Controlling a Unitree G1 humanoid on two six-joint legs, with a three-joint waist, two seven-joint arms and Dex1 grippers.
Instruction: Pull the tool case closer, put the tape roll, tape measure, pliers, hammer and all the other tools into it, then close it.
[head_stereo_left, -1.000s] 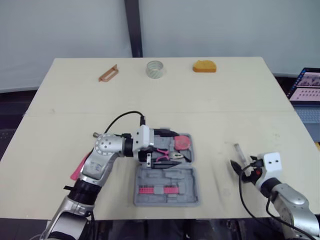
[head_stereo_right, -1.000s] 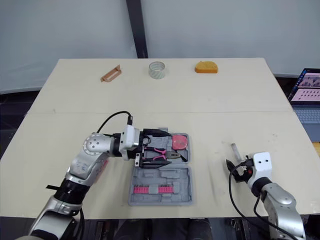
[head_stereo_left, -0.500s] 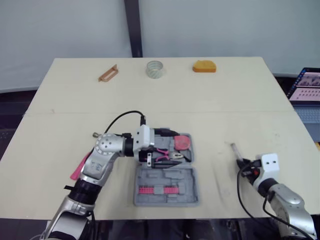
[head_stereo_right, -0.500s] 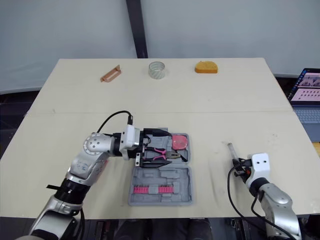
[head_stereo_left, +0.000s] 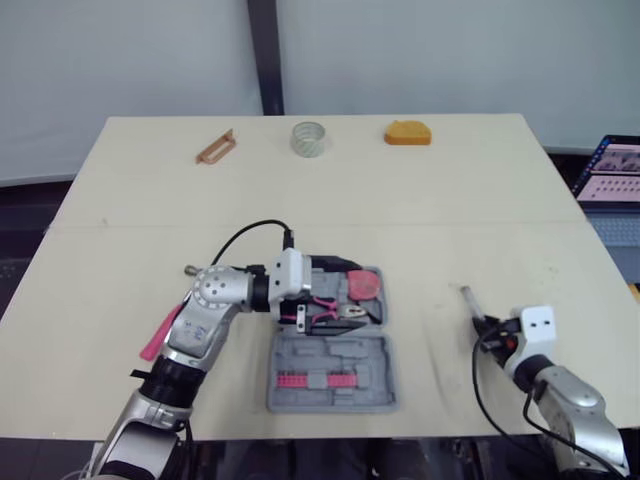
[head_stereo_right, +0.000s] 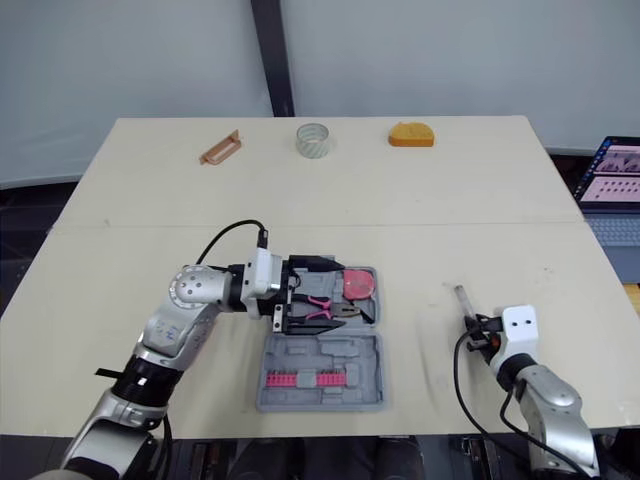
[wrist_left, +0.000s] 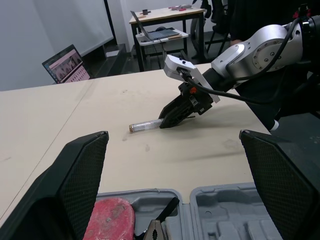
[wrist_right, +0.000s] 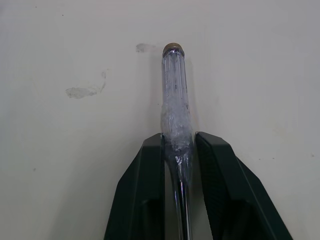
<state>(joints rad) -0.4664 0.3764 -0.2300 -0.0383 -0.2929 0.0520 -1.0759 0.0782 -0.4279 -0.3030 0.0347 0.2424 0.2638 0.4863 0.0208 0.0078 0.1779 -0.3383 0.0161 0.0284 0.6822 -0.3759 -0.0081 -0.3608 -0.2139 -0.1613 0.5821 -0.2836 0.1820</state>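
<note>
Now shut on the screwdriver (wrist_right: 174, 90) where clear handle meets shaft: right claw (wrist_right: 178, 142), open and just beside the tool a second ago, both black fingers (wrist_right: 142, 200) pressed to its sides, tool flat on the tabletop (head_stereo_left: 430, 220) to the right of the tool case (head_stereo_left: 392, 375) and well apart from it. Judged as the grasp just made, lift and carry to the case not yet begun. Left claw (head_stereo_left: 325, 296) unchanged, spread wide and empty, hovering over the far half of the open case. Already in that half: pliers (head_stereo_left: 332, 308) with pink grips and red tape measure (head_stereo_left: 364, 285); in the near half, a row of red bits (head_stereo_left: 312, 380) and empty moulded slots. Left for later, along the far edge of the tabletop: tape roll (head_stereo_left: 310, 138), orange-brown tool (head_stereo_left: 216, 147) to its left, orange block (head_stereo_left: 408, 132) to its right, all well apart from the case. Pink handle (head_stereo_left: 158, 335) on the tabletop beside the left forearm, partly hidden, kind of tool not clear. Laptop (head_stereo_left: 612, 172) off the right edge, out of the work. Likely obstruction: left claw and wrist above the very compartments needed for the screwdriver; probably to be withdrawn first, or approach from the near-right side. Case open, closing far off.
</note>
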